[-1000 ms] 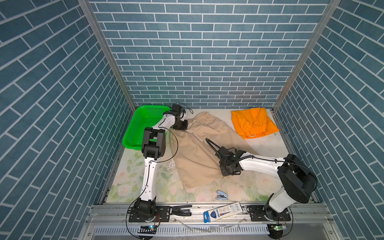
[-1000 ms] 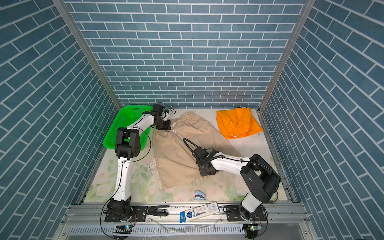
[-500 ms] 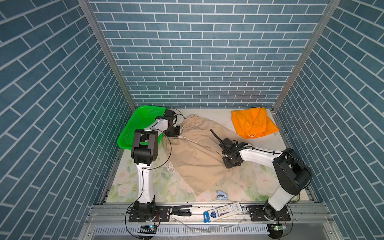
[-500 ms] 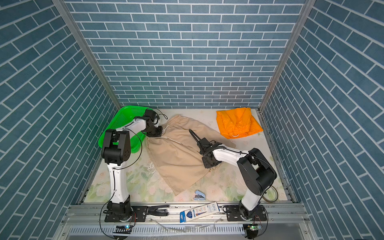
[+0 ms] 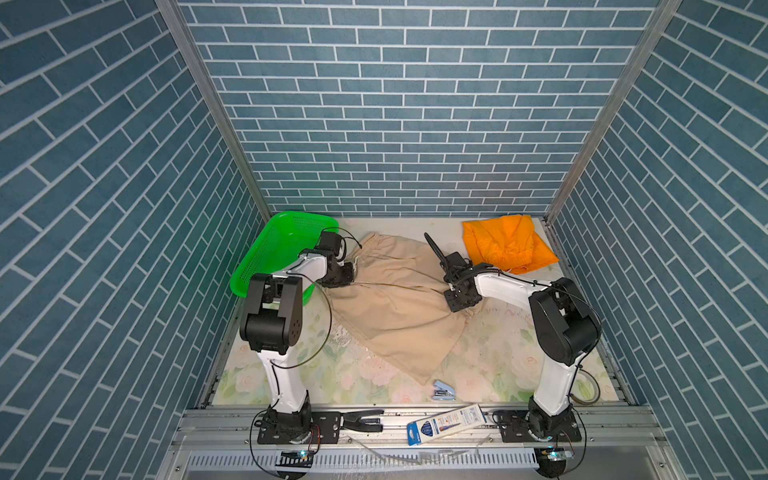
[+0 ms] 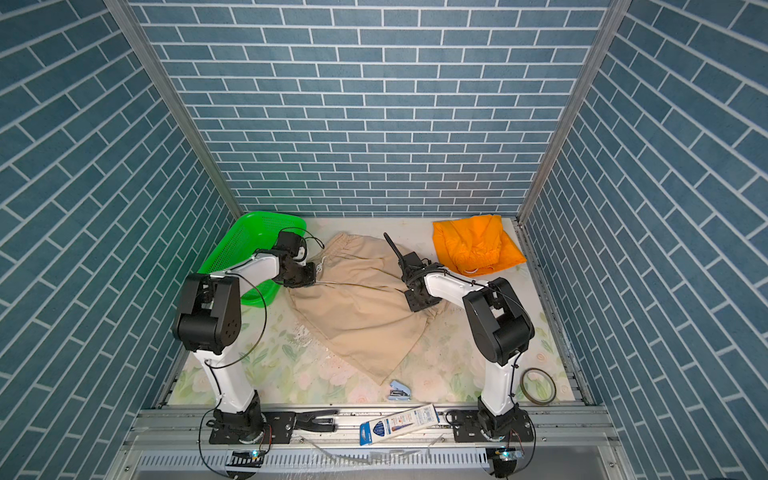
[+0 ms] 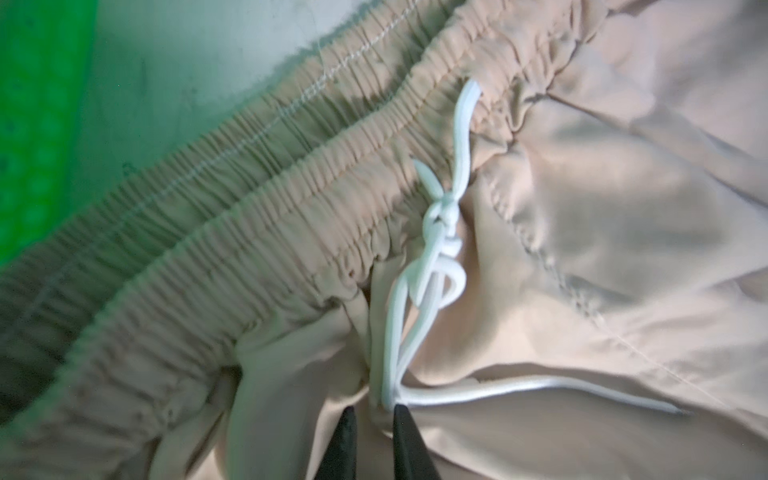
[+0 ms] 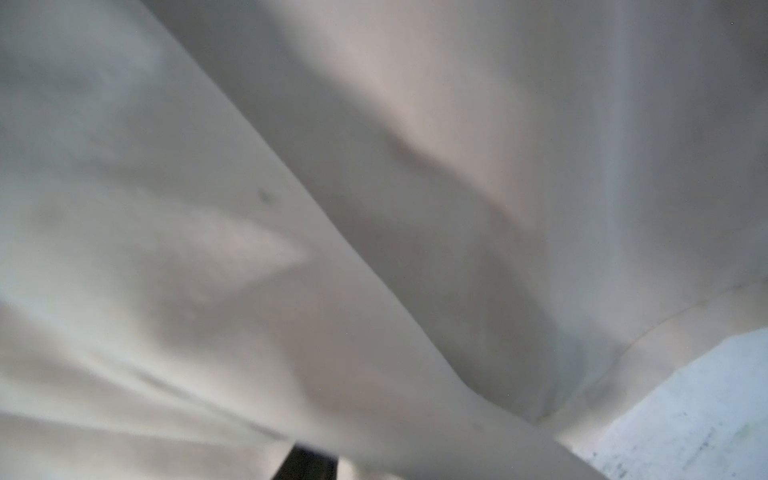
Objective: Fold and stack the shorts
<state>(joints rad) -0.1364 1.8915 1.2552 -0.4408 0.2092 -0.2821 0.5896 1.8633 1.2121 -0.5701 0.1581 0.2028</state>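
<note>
Across mid-table, beige shorts [image 5: 395, 316] spread out; at ten o'clock, left gripper [image 7: 374, 409] narrowly parted by drawstring [image 7: 444, 210], hold unclear; at three o'clock, right gripper [image 5: 460, 302], state unclear. Orange shorts [image 5: 505, 245] bunched at two o'clock.

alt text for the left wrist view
Close-up of beige shorts: gathered elastic waistband with a knotted white drawstring trailing over the cloth. The left tool shows as two dark fingertips, narrowly apart beside the drawstring. A blurred green basket lies beyond the waistband.

I am watching the left gripper [image 6: 312, 279] and right gripper [image 6: 419, 306] touching beige shorts [image 6: 357, 320]; orange shorts [image 6: 473, 249] are lying beyond.
</note>
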